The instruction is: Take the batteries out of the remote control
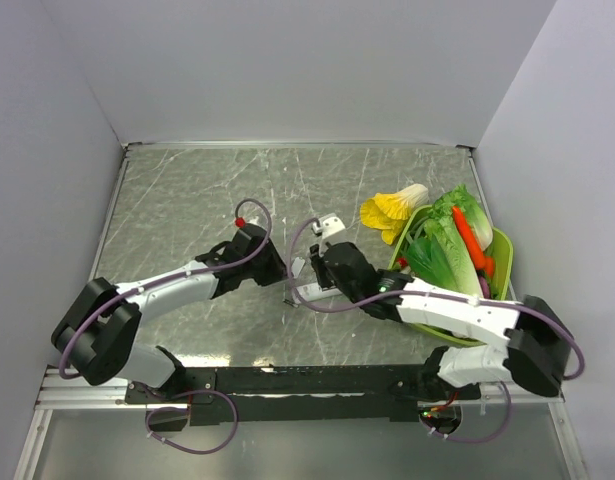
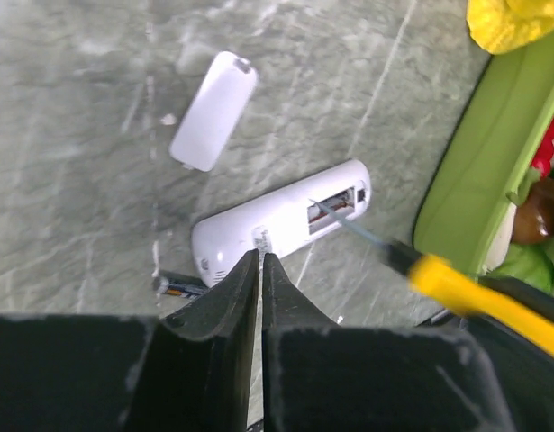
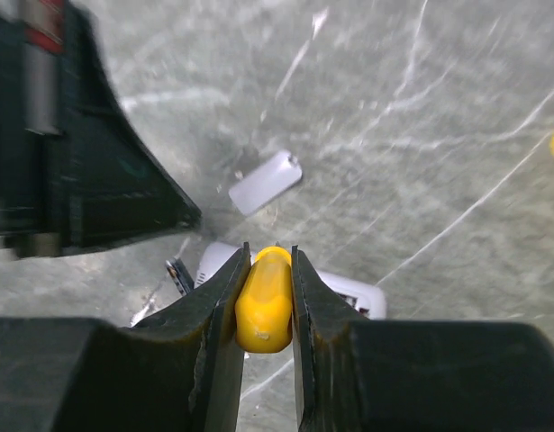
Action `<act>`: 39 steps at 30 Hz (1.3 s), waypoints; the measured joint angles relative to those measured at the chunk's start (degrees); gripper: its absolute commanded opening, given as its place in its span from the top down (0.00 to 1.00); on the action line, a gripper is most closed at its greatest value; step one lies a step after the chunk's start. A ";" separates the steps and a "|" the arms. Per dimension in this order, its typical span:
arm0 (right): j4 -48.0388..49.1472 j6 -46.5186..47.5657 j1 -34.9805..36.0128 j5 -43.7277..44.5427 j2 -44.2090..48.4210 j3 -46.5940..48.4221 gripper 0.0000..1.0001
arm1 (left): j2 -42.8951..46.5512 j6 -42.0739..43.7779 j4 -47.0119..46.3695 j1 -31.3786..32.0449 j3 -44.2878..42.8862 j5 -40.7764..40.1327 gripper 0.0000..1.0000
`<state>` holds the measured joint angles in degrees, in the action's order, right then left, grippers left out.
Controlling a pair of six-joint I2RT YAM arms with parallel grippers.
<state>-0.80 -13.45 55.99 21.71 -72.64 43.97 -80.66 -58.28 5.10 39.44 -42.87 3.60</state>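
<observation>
The white remote control (image 2: pixel 277 225) lies on the table with its recess open; it also shows in the top view (image 1: pixel 312 292). My left gripper (image 2: pixel 259 259) is shut and empty, its tips at the remote's near edge. One dark battery (image 2: pixel 182 286) lies on the table beside the remote's rounded end, also seen in the right wrist view (image 3: pixel 179 274). My right gripper (image 3: pixel 266 261) is shut on the yellow tool handle (image 3: pixel 265 306). The tool's thin tip (image 2: pixel 335 216) reaches into the recess. I cannot tell whether a battery is inside.
The flat white cover plate (image 2: pixel 213 110) lies apart beyond the remote, and shows in the top view (image 1: pixel 332 222). A green basket (image 1: pixel 499 250) of vegetables stands at the right, its wall (image 2: pixel 493 162) close to the tool. A yellow leafy vegetable (image 1: pixel 387 210) lies beside it.
</observation>
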 measured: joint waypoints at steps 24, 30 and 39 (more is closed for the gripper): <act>-0.57 2.27 -0.52 -0.44 26.58 -14.51 1.00 | -20.11 7.87 -2.56 0.00 -11.02 7.56 0.99; 2.95 1.51 -2.43 -2.19 28.02 -18.51 1.00 | -20.57 7.85 -4.26 0.04 -10.14 8.72 0.99; 5.40 1.27 -3.17 -5.77 29.35 -20.98 1.00 | -22.23 7.82 -5.31 0.66 -10.05 10.14 0.99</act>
<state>4.60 -12.19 52.82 15.94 -43.29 22.98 -102.89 -50.46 -0.21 40.10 -52.93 13.74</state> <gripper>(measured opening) 0.279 0.018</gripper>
